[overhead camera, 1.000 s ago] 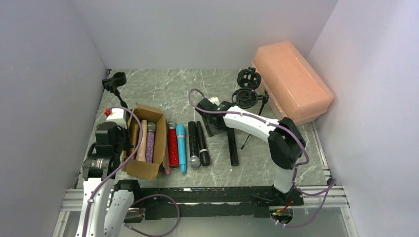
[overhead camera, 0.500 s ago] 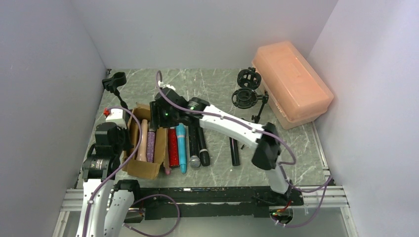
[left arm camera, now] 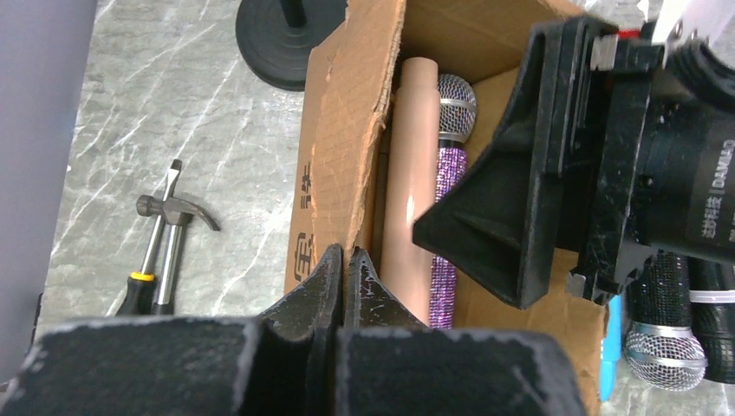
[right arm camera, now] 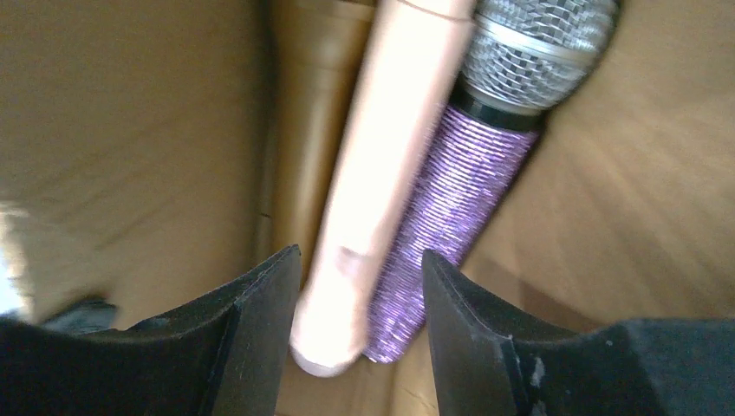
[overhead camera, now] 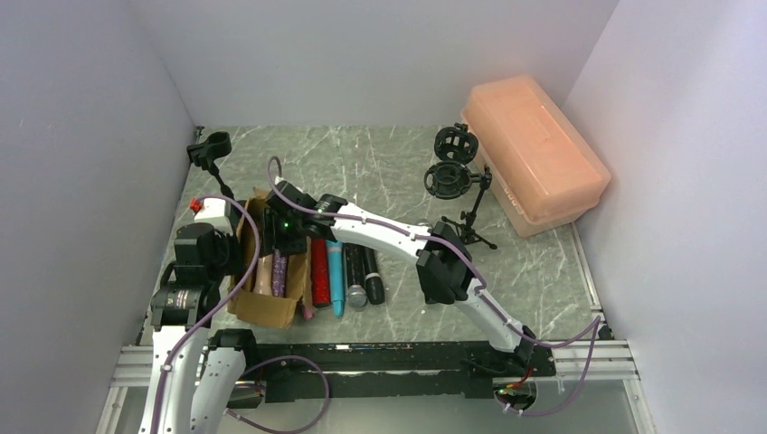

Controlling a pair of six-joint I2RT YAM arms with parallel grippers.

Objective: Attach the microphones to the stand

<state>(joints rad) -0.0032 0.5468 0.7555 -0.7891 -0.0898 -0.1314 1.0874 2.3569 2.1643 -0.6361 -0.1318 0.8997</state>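
Observation:
An open cardboard box (overhead camera: 262,312) at the left holds a peach microphone (right arm camera: 390,147) and a purple glitter microphone (right arm camera: 451,208) with a mesh head, with a gold-brown shaft (right arm camera: 303,130) beside them. My right gripper (right arm camera: 360,256) is open and hangs just above their lower ends, reaching across the table (overhead camera: 282,237). My left gripper (left arm camera: 345,260) is shut on the box's torn left wall (left arm camera: 334,156). Red glitter (overhead camera: 317,271), blue (overhead camera: 336,276) and black (overhead camera: 355,271) microphones lie in a row right of the box. The stand with ring mounts (overhead camera: 449,176) is at the back right.
A small tripod (overhead camera: 470,221) stands right of the row. A peach plastic bin (overhead camera: 534,154) sits at the back right. A clip stand (overhead camera: 210,149) is at the back left. A small hammer and a screwdriver (left arm camera: 165,234) lie left of the box.
My right arm swung left from near the ring-mount stand, across the row of microphones, to over the box. My left arm has stayed on the box wall.

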